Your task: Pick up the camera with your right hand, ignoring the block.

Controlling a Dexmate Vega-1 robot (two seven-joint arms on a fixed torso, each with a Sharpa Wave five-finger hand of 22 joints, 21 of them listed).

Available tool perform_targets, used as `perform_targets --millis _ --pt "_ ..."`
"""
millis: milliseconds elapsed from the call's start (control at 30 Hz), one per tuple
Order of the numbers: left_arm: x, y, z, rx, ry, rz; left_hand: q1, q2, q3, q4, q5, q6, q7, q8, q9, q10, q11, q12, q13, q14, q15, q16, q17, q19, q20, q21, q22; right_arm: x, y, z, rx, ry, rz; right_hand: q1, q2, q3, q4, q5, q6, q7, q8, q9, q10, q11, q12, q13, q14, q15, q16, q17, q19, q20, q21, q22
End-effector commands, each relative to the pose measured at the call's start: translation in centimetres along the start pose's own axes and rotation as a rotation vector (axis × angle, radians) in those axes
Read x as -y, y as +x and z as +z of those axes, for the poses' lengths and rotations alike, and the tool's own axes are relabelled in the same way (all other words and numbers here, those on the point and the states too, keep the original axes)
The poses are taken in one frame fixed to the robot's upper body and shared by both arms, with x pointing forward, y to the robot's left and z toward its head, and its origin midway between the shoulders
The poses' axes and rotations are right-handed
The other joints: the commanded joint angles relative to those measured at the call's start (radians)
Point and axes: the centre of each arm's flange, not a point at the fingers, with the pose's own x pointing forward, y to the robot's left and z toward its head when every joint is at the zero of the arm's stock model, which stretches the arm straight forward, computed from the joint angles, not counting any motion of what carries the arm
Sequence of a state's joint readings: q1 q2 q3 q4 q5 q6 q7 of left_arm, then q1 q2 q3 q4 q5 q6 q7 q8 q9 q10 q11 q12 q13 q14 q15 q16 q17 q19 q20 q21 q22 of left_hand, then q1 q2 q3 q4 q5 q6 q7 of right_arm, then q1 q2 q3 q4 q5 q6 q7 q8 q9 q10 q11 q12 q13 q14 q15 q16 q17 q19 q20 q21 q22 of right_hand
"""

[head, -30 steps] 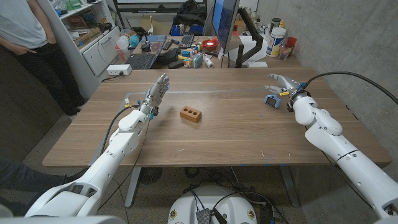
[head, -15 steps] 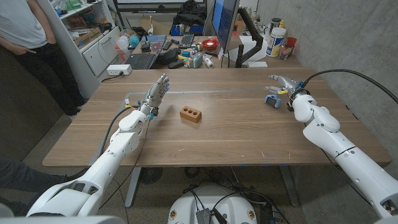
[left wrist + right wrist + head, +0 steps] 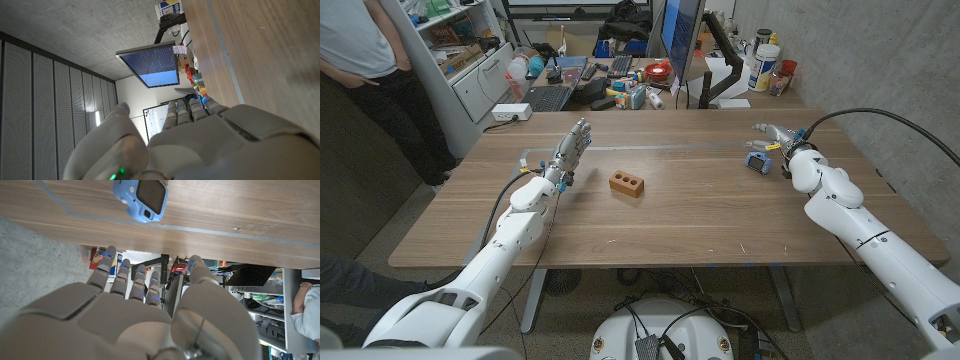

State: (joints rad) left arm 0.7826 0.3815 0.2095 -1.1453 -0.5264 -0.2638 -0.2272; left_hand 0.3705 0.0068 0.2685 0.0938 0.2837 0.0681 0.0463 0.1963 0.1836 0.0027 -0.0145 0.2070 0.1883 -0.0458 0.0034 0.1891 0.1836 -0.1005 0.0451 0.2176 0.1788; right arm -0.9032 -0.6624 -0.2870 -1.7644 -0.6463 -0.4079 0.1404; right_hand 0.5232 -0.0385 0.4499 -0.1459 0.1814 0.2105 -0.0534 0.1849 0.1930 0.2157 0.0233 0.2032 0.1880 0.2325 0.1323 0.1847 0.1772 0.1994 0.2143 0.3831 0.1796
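A: What has changed in the last second?

B: Right hand (image 3: 778, 137) has crept a bit farther out over the table (image 3: 700, 205); small shift, forearm follows it. Left hand (image 3: 572, 150) hasn't moved, neither has the block (image 3: 628, 183).

A: Right hand state?

B: Fingers apart, holding nothing. In the right wrist view the fingers (image 3: 131, 280) are spread and reach up toward the camera (image 3: 141, 199), with a gap to it. No contact yet.

A: Where's the camera?

B: Small blue one with a dark screen, lying on the wood just beside the right hand's fingertips, on its inner side in the head view (image 3: 756, 161). Well apart from the left hand; the block sits between the two hands, nearer the left.

A: Meaning for the task?

B: Approach phase, I'd say. The hand is closing in and the grasp isn't started. The block is far off its path, so easy to ignore.

A: Left hand?

B: Fingers extended, upright near the block, nothing in it. Probably standing on its edge, but the head view is too small to be sure.

A: Surface, room?

B: Wooden tabletop with a thin pale line across it past both hands. Beyond the far edge: cluttered desk with laptop (image 3: 552, 94), monitor (image 3: 681, 35), bottles. White drawer unit and a person (image 3: 365, 70) standing off to the left hand's side. Concrete wall on the right arm's side.
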Motion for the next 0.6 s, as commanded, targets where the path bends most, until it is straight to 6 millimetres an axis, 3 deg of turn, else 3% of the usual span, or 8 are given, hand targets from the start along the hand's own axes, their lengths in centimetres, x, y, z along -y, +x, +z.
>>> perform_targets --millis 33,267,300,600 --pt "0.18 0.27 0.12 -0.001 0.003 -0.012 0.005 0.007 -0.002 0.002 -0.006 0.006 0.006 0.005 0.003 0.0 -0.008 -0.001 0.005 -0.003 -0.005 0.002 0.003 0.001 0.006 -0.004 0.006 0.09 0.03 -0.43 -0.042 -0.025 0.055 0.0 -0.01 0.0 -0.002 0.008 -0.007 0.001 0.0 0.002 -0.002 0.005 0.001 0.006 0.01 0.002 0.006 0.003 0.019 0.001 0.005 0.001" --pt "0.23 0.02 0.15 0.001 0.004 -0.007 0.005 0.008 -0.004 0.002 -0.007 0.007 0.007 0.005 0.004 0.0 -0.006 -0.001 0.005 -0.001 -0.003 0.002 0.003 0.0 0.007 -0.005 0.006 0.13 0.15 -0.81 -0.053 -0.038 0.075 0.004 -0.016 -0.001 -0.004 0.009 -0.014 0.001 0.001 0.002 -0.011 0.01 0.0 0.006 0.009 0.007 0.004 0.002 0.036 0.002 0.006 0.001" --pt "0.23 -0.01 0.18 0.001 0.004 -0.006 0.006 0.008 -0.004 0.002 -0.007 0.008 0.006 0.005 0.004 0.0 0.005 -0.001 0.005 0.0 -0.001 0.003 0.003 0.0 0.002 -0.005 0.006 0.14 0.18 -0.83 -0.062 -0.038 0.079 0.005 -0.017 -0.001 -0.004 0.01 -0.015 0.001 0.001 0.002 -0.012 0.011 0.0 0.006 0.008 0.007 0.004 0.002 0.038 0.002 0.006 0.001" --pt "0.34 -0.19 0.26 0.003 0.005 -0.004 0.006 0.009 -0.006 0.002 -0.007 0.009 0.008 0.005 0.004 -0.002 0.003 -0.002 0.005 -0.001 0.005 0.002 0.003 0.0 -0.001 -0.006 0.006 -0.01 0.75 -0.91 -0.074 -0.059 0.117 0.008 -0.022 -0.002 -0.006 0.011 -0.025 0.0 0.0 0.002 -0.021 0.014 -0.002 0.006 0.007 0.01 0.003 0.002 0.048 0.003 0.005 0.001"
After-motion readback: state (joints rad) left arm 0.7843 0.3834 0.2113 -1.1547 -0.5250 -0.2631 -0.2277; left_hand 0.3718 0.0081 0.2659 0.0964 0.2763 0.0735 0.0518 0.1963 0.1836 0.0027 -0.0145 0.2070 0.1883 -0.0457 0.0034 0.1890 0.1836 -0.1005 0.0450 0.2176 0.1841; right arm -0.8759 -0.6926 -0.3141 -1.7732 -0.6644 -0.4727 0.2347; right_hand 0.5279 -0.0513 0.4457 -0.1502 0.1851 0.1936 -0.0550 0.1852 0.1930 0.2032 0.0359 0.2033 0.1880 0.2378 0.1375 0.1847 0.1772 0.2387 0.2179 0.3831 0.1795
